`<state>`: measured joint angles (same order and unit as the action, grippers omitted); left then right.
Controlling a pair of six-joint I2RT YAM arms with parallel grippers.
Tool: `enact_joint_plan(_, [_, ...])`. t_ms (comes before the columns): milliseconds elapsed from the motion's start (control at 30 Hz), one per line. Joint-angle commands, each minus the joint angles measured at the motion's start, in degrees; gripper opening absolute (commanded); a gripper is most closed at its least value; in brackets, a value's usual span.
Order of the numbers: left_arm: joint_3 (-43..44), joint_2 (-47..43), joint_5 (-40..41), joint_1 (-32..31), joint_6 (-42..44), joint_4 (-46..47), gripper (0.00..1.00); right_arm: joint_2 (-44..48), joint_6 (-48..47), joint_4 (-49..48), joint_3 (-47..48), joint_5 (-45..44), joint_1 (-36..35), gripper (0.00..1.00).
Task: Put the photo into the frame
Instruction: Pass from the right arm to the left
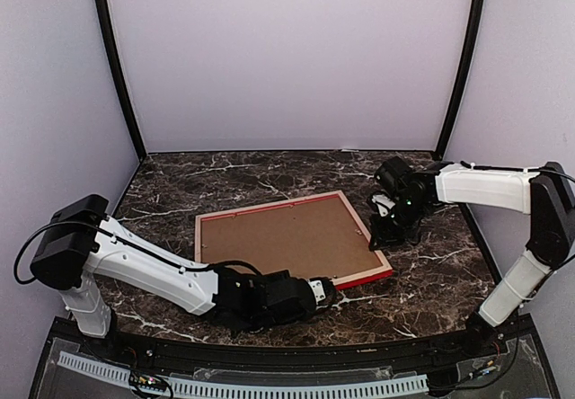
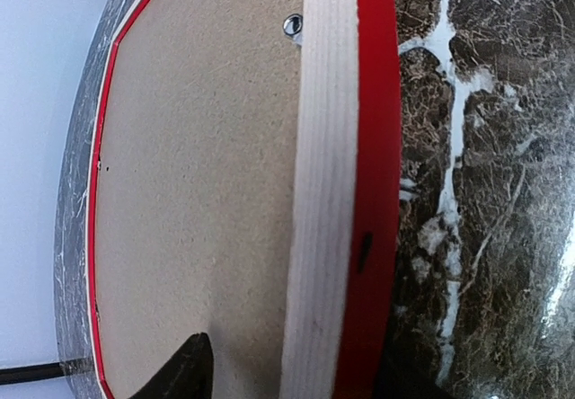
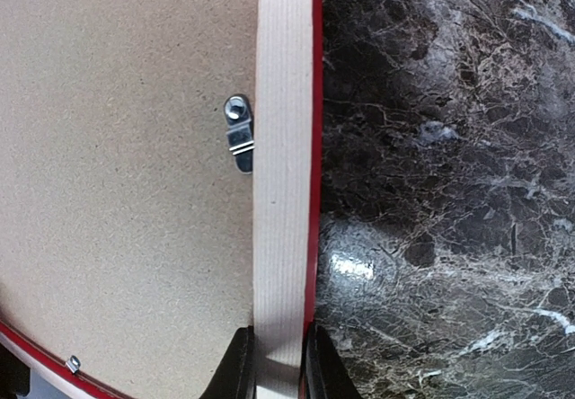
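Observation:
The frame [image 1: 269, 207] lies back side up on the marble table, its pale wood rails edged in red around a brown backing board [image 1: 287, 237]. The photo is hidden. My left gripper [image 1: 328, 289] is at the frame's near right edge. In the left wrist view its jaws [image 2: 296, 363] stand open astride the pale rail [image 2: 328, 192], one finger over the board and the other outside the red edge. My right gripper [image 1: 382, 237] is at the frame's right side. In the right wrist view it [image 3: 280, 363] is shut on the rail [image 3: 283, 147], a finger on each side.
A small metal turn clip [image 3: 238, 134] on the right rail reaches over the backing board; another clip [image 2: 292, 26] shows in the left wrist view. Dark marble table [image 1: 431, 273] surrounds the frame. Pale walls with black corner posts close the back and sides.

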<state>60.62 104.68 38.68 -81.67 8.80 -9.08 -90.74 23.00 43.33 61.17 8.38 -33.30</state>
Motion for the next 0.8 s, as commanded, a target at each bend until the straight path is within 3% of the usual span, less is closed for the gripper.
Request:
enact_joint_plan(0, [1.47,-0.71,-0.73,-0.51,0.08,-1.52,0.54,0.61,0.7,-3.05,1.75,3.54,-0.09,0.08])
enact_joint_plan(233, [2.78,-2.34,0.25,-0.51,0.32,-3.16,0.37,1.63,0.65,-0.56,3.9,2.24,-0.06,0.31])
enact_joint_plan(400, [4.18,-4.72,1.79,-0.51,1.42,-5.25,0.29,3.47,0.06,1.55,5.88,1.28,-0.09,0.41])
enact_joint_plan(767, [10.72,-10.9,6.84,-0.51,6.19,-12.02,0.14,7.73,-1.54,9.06,16.66,-4.56,1.13,0.46])
